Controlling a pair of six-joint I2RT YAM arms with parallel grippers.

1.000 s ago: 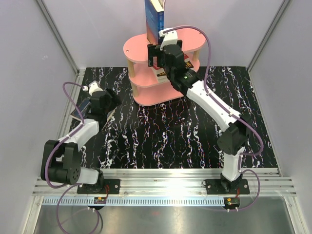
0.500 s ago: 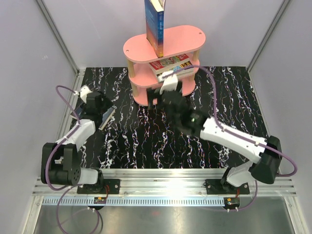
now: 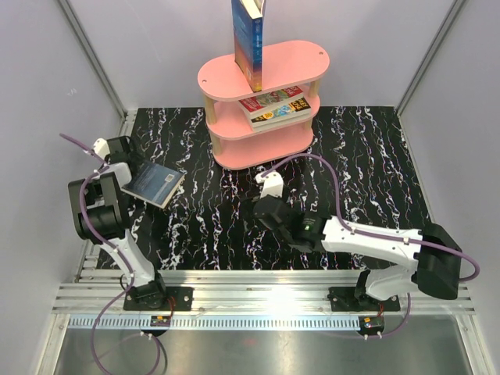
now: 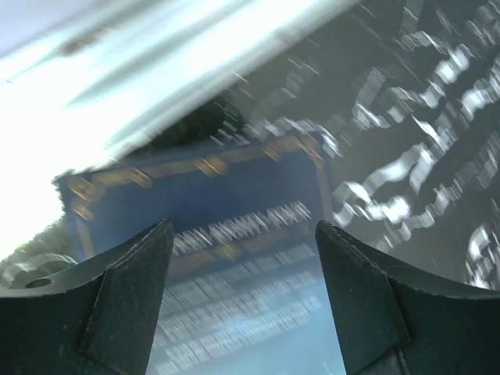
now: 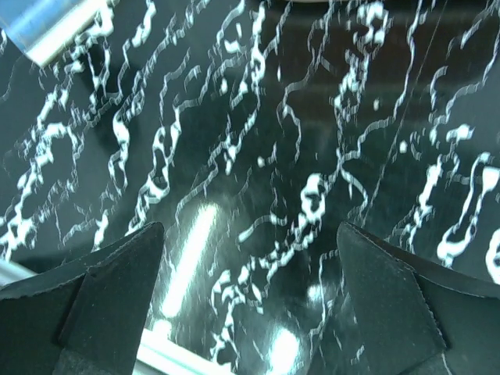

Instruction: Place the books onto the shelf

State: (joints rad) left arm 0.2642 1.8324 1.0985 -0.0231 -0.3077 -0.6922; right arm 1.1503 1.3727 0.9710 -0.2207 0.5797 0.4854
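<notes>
Our left gripper (image 4: 244,230) has its fingers spread wide, and the dark blue book (image 4: 234,211) shows cover-up past both of them, broader than the gap; through the blur we cannot tell whether either finger touches it; the right gripper (image 5: 250,230) also stands fully apart with nothing between its fingers, well above the table (image 3: 351,172). From above, that book sits at the table's left edge, well apart from the shelf (image 3: 297,62); its print runs across the fingers' gap, so we judge its long axis points from the left rim toward mid-table, though foreshortening leaves this unsure. On the shelf, the upright book (image 3: 248,39) stands on end on the top board, long axis vertical; the flat stack (image 3: 275,105), which looks like two books, lies on the middle tier, lengthwise along the board. We judge the task mostly done; the blue book is left to shelve.
</notes>
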